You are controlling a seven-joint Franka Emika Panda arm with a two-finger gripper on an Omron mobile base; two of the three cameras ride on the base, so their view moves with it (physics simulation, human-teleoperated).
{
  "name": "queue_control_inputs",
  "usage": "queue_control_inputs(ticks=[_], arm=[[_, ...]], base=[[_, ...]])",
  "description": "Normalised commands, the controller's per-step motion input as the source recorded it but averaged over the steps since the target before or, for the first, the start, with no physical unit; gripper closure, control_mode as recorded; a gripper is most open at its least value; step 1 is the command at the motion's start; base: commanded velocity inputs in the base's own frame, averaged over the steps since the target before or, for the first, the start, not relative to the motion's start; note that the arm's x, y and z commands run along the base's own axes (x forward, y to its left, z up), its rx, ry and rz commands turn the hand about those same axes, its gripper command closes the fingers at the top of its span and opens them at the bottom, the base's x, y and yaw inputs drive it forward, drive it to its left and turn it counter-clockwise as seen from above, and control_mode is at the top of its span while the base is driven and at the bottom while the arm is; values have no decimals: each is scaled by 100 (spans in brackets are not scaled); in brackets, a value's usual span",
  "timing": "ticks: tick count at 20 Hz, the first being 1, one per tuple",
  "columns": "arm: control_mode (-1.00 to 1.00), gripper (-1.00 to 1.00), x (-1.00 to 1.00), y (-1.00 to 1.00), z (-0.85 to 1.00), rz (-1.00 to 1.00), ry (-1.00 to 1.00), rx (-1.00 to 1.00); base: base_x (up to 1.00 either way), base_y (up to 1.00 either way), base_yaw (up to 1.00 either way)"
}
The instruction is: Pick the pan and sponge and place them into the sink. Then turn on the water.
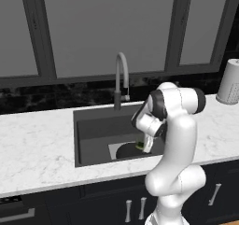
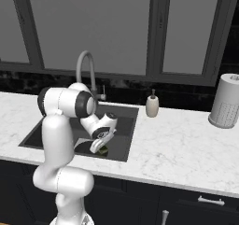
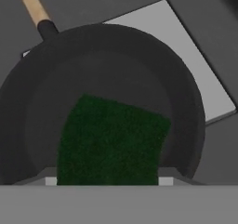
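Between our fingers we hold the green sponge, closed on it just above the pan, which lies in the sink over its pale patch

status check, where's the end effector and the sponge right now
End effector low over dark grey sink. Green sponge between fingers, above round black pan. Nothing blocking.
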Motion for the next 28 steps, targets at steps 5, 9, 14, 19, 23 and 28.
queue_control_inputs(ticks=[5, 9, 14, 19, 23, 28], arm=[[-100, -100, 40, 3, -18, 0, 0, 0], [-100, -100, 39, 3, -8, 0, 0, 0], [-100, -100, 4, 0, 2, 0, -2, 0], [-100, -100, -26, 0, 48, 0, -6, 2], [-100, -100, -43, 0, 82, 0, -10, 5], [-100, -100, -29, 6, 94, 0, -5, 0]], base=[[0, 0, 0], [0, 0, 0], [0, 0, 0], [0, 0, 0], [0, 0, 0], [0, 0, 0]])
